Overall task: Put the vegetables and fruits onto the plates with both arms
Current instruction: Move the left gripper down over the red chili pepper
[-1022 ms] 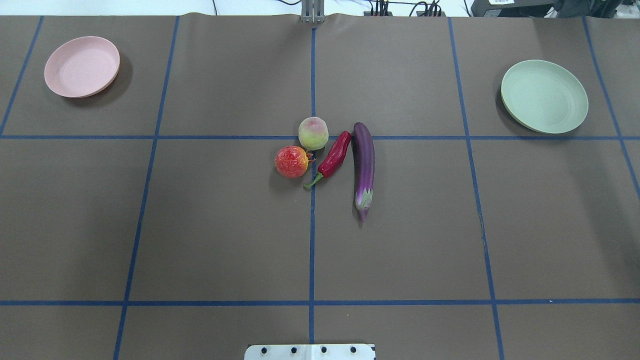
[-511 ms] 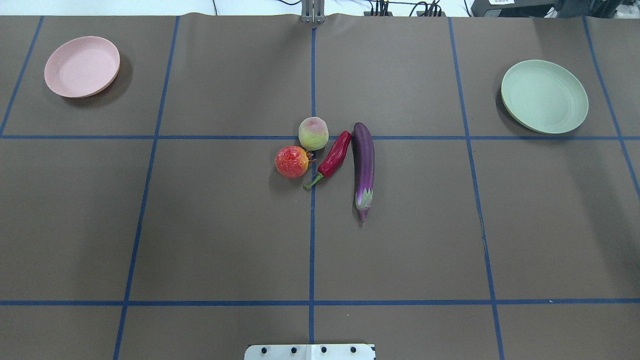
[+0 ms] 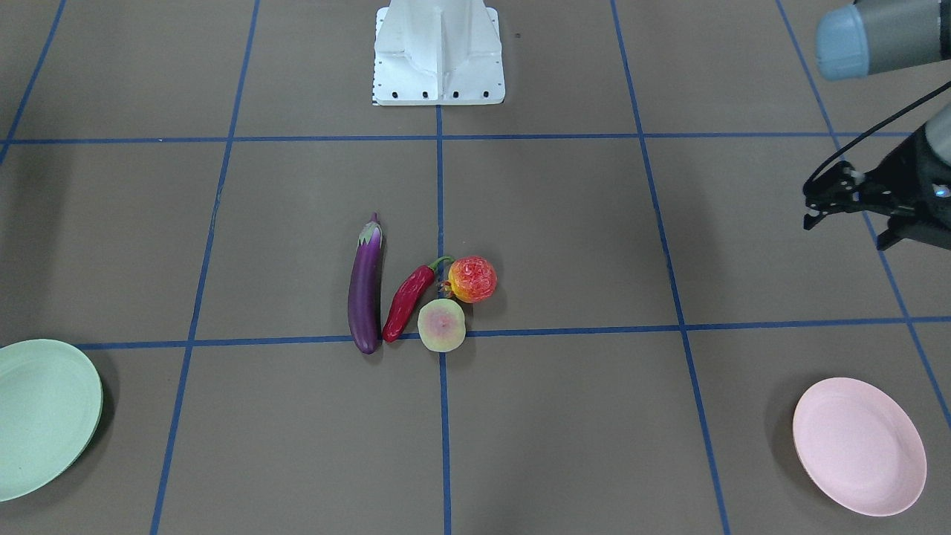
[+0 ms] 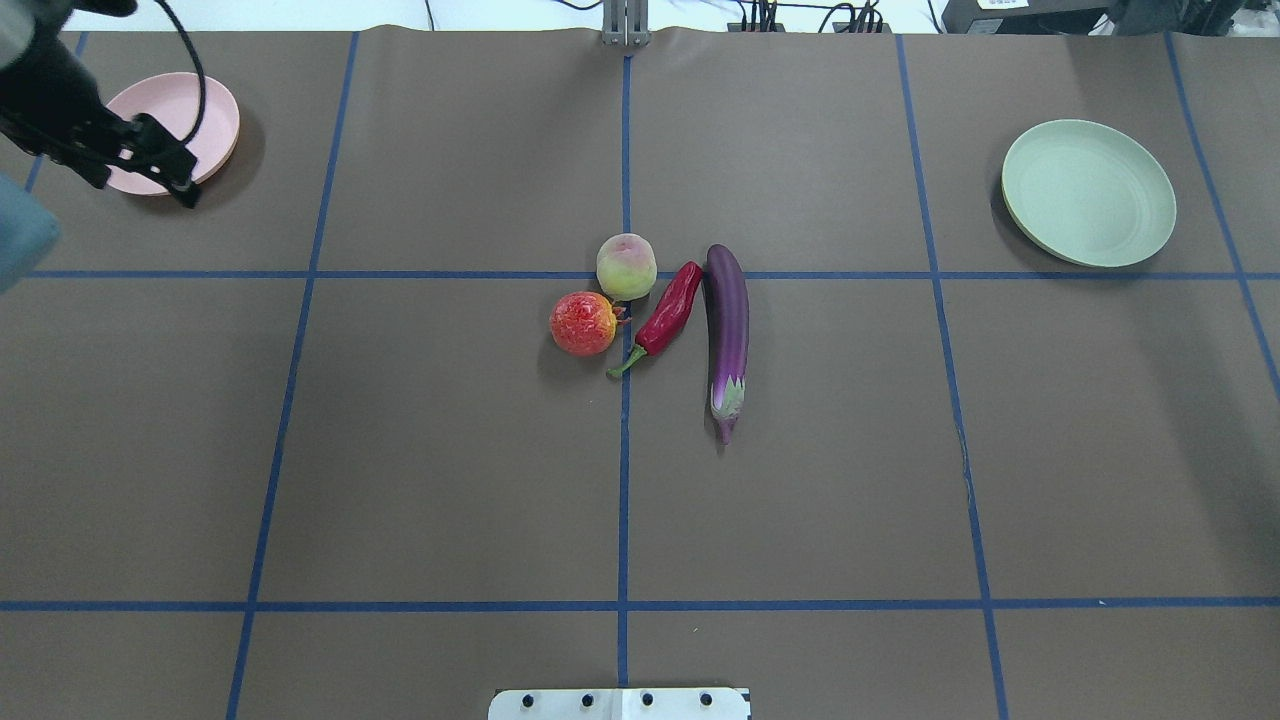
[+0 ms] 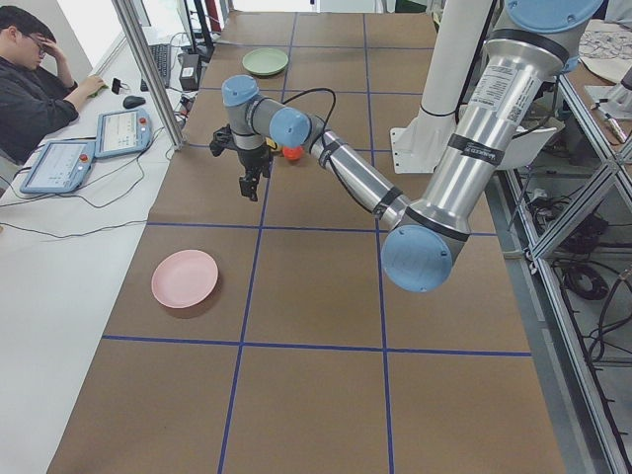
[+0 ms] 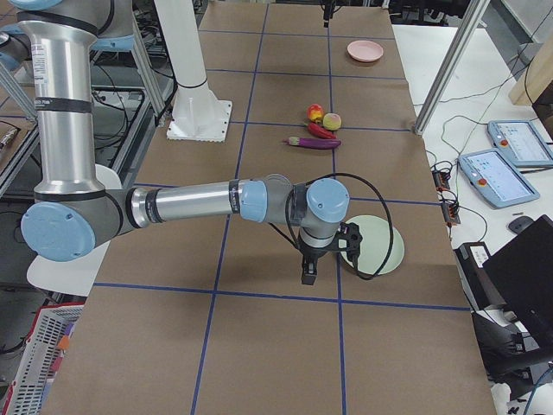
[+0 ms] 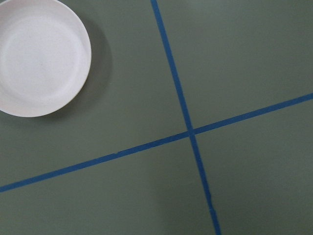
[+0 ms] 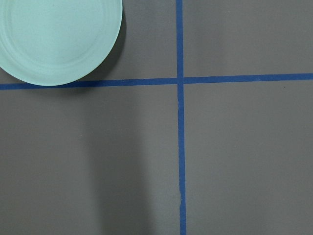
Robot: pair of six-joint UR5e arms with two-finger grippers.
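Front-facing view: the eggplant, chili pepper, red fruit and yellow-green fruit cluster at the centre of the table. The left gripper hovers with its fingers spread.

Overhead view: the pink plate sits near the far left corner and the green plate near the far right.

Right side view: the right gripper hangs beside the green plate; its fingers are spread open.

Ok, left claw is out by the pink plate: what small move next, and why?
I'd likely bring the left claw in toward the centre, over the red fruit. It looks open and empty, that fruit sits on its side of the cluster, and the pink plate and green plate are both bare.
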